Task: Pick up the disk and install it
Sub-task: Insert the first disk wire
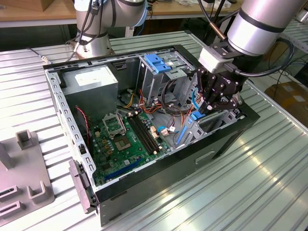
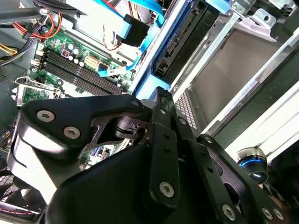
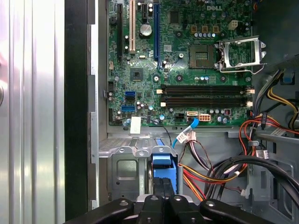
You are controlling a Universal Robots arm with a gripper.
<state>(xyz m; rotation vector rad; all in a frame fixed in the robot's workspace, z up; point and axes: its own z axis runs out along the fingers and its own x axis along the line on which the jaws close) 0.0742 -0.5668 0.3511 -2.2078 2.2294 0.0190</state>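
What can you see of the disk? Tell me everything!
The disk is a thin slab standing on its edge. Its side looks dark, and a bright blue plastic rail frames it. It sits in a grey metal bay at a corner of the open computer case, next to the green motherboard. The gripper has its fingers shut on nothing, their tips at the disk's blue end. Its flat faces are hidden.

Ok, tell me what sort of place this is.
Probably a robotics lab or test workshop. An opened desktop computer case lies on a ribbed metal table, a robot arm reaches into it, and a second arm's base stands behind, with workbenches beyond.
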